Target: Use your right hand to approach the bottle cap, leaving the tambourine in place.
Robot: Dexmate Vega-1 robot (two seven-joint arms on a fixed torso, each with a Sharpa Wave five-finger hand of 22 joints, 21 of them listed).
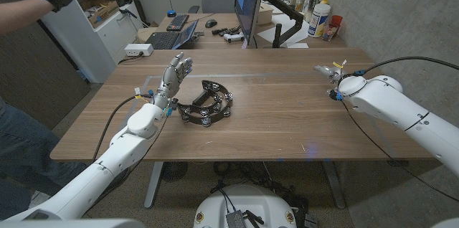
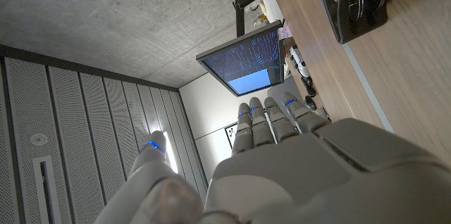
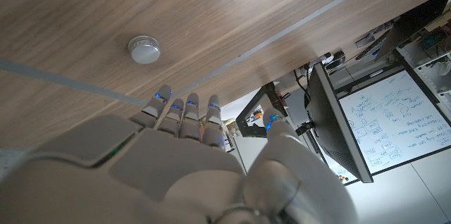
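Here, mid-approach, with contact not yet made. Across the frame, wooden table (image 1: 287,124), crossed by a pale tape line (image 3: 63,76). Left of centre on it, black tambourine (image 1: 206,104), lying flat and untouched, well apart from the working side. Near the tambourine, left hand (image 1: 174,74), upright, fingers spread and straight, holding nothing; judged idle for this task. Toward the table's far right, right hand (image 1: 331,72), also holding nothing, fingers (image 3: 184,111) stretched out side by side with the thumb set apart, seemingly clear of the wood. Smallest of all, bottle cap (image 3: 144,49): round, silvery-white, flat on the table just past the right fingertips in the right wrist view, near the tape line but apart from it, with bare wood between cap and fingers. Step in hand, as judged: closing the last gap to the cap. Next move, as judged: a short reach forward and down along the line of the fingers, with the hand open, stopped at or just over the cap; no sweep toward the left side needed, hence little risk to the tambourine. Main hazard, as judged: nudging so light a cap away by arriving too fast.
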